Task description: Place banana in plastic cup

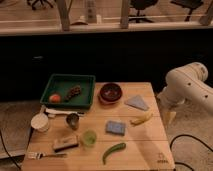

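So the blue sponge (pixel 116 127) sat pretty much in the middle of the wooden table (pixel 145 142), and I'll place everything off that.

The banana (pixel 141 119) lay just to the right of the sponge and a touch further back, flat on the wood, close to it but not touching. The green plastic cup (pixel 89 137) stood upright to the sponge's front left, near it, with a small gap between them. The banana and the cup ended up on opposite sides of the sponge.

The green pepper (pixel 114 151) lay in front of the sponge, curved, near the table's front edge. Behind the sponge was a dark red bowl (pixel 110 92), and to the sponge's back right a grey-blue triangular cloth (pixel 137 103), itself just behind the banana.

Left of the sponge stood a small metal cup (pixel 73 120), and further left a white cup (pixel 40 122). The green tray (pixel 84 79) took up the back left, with something orange (pixel 55 98) and something dark (pixel 74 92) in it. A block-shaped thing (pixel 65 143) lay left of the plastic cup, and a fork (pixel 47 155) at the front left corner.

The gripper (pixel 169 117) hung well to the right of the sponge, past the banana, off the table's right edge under the white arm (pixel 187 82). Honestly couldn't make out how wide it was set, and it wasn't touching anything I could see.
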